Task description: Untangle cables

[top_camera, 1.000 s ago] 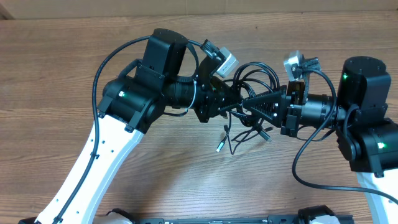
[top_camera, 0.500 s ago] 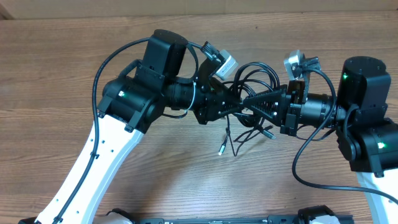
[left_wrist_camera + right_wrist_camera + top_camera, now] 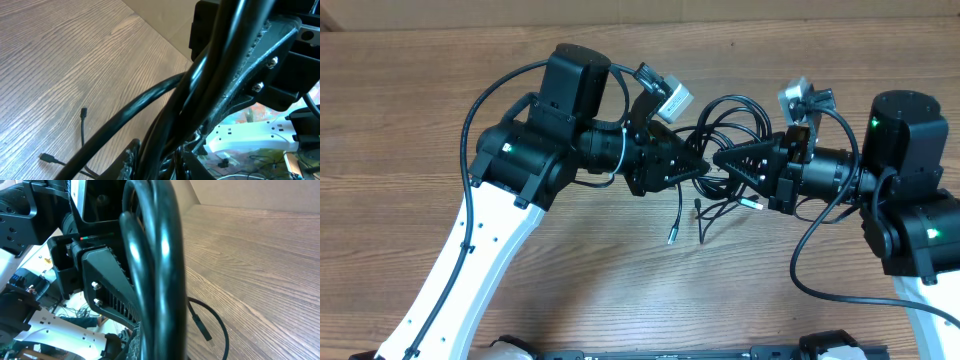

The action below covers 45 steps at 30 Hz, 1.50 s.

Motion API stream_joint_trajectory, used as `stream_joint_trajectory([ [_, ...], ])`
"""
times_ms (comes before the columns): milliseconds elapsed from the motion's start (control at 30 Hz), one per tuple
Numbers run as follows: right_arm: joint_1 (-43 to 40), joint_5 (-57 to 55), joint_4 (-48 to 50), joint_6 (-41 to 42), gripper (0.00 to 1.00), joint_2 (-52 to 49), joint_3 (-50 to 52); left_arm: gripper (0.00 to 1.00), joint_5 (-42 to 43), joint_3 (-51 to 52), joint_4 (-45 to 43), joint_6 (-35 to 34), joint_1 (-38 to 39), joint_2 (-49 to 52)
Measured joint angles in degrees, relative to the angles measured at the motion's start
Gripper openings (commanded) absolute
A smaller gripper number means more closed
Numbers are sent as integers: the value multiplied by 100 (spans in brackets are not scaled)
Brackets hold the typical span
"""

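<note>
The cables (image 3: 732,112) are a knot of thin black cords held above the wood table between my two grippers. Loose plug ends (image 3: 671,238) dangle below it. My left gripper (image 3: 703,168) points right, its jaws a little apart with cords running between the fingers (image 3: 130,154). My right gripper (image 3: 720,160) points left, tip to tip with it, shut on the cables. In the right wrist view the cables (image 3: 155,255) rise straight from the jaws and hide them. One plug end (image 3: 200,325) curls over the table. Two plug ends (image 3: 83,114) show in the left wrist view.
Both arms crowd the middle of the table (image 3: 620,290). Each arm's thicker black cable loops at its side, one on the left (image 3: 480,120) and one on the right (image 3: 800,270). A pale wall edge (image 3: 640,12) runs along the back. A white part of one arm shows beyond the table.
The left arm has shifted slightly left, and its jaws have eased apart around the cords. The dangling plug ends have swung a little. The right arm holds still.
</note>
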<state>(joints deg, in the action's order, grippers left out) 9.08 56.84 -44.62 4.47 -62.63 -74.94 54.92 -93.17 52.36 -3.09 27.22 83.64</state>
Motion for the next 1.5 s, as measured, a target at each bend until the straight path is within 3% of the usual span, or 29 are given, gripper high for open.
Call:
stream_joint_trajectory([
  [333,2,-138,-7,0,4,0,0,26,0,0,2,0,0,-4],
  [533,0,-315,-4,0,4,0,0,33,-396,0,129,0,-227,-66],
  [633,0,-326,-7,2,4,0,0,42,-549,0,286,-7,-260,-76],
  [900,0,-116,-2,2,4,0,0,47,-673,0,55,2,-245,-76],
  [1100,0,-2,-4,0,4,0,0,28,-699,0,11,4,-55,-76],
  [1167,0,4,-2,0,4,0,0,5,-702,0,-7,7,-20,-76],
  [1500,0,13,-20,-2,4,0,0,4,-715,0,-153,-109,-20,-76],
])
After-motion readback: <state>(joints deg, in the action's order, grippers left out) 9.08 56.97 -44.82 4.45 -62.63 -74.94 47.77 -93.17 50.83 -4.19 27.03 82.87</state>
